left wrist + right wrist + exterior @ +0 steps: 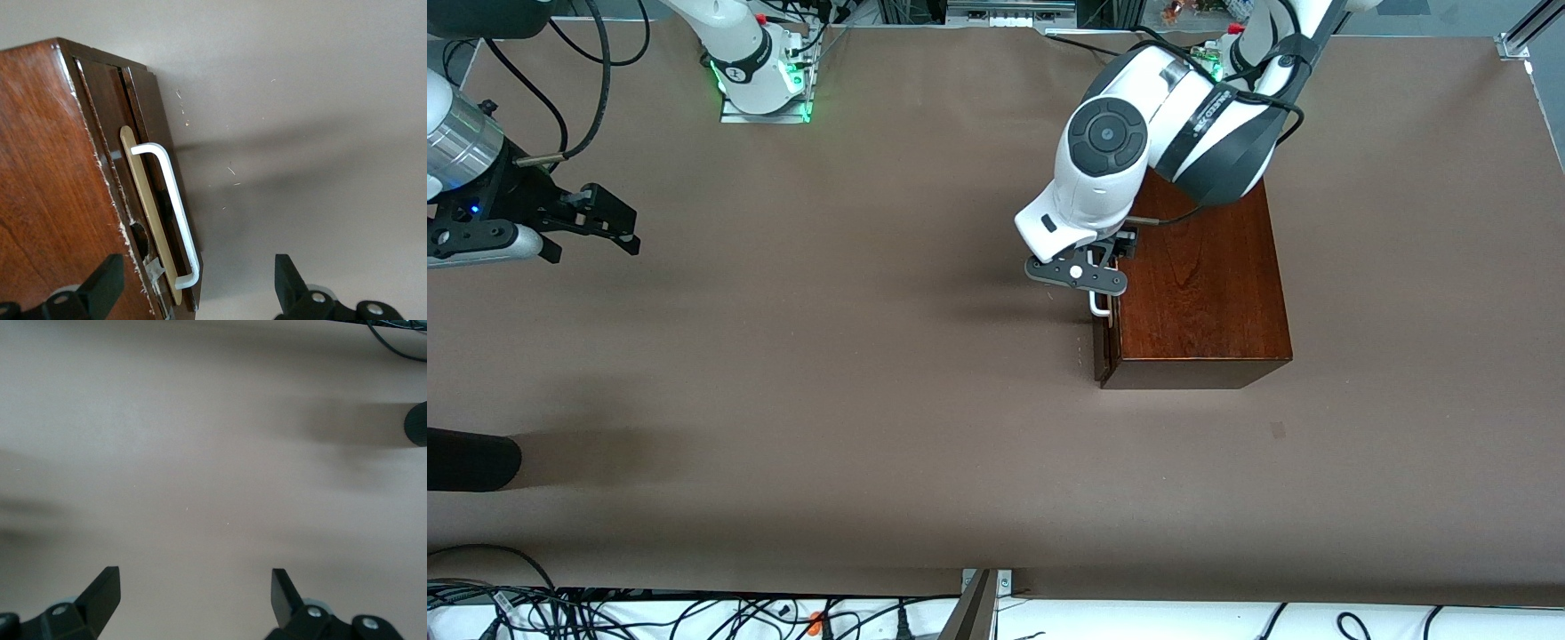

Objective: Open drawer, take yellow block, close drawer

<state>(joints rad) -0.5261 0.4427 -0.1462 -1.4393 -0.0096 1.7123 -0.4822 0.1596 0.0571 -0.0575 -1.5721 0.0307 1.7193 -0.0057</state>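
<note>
The task looks barely begun. The drawer (1104, 342) of the dark wooden box (1200, 284) appears shut or at most cracked, its front facing the right arm's end of the counter (827, 373). The box sits toward the left arm's end, roughly midway between the counter's base-side edge and its camera-side edge. The left end effector (197, 283) hangs over the white loop handle (172, 207) with its jaws spread wide, one finger on each side of the handle and not gripping it. The right end effector (193, 597) waits over bare counter at the right arm's end, jaws wide and empty. The yellow block is not visible, presumably inside. Pulling, picking and closing all remain.
</note>
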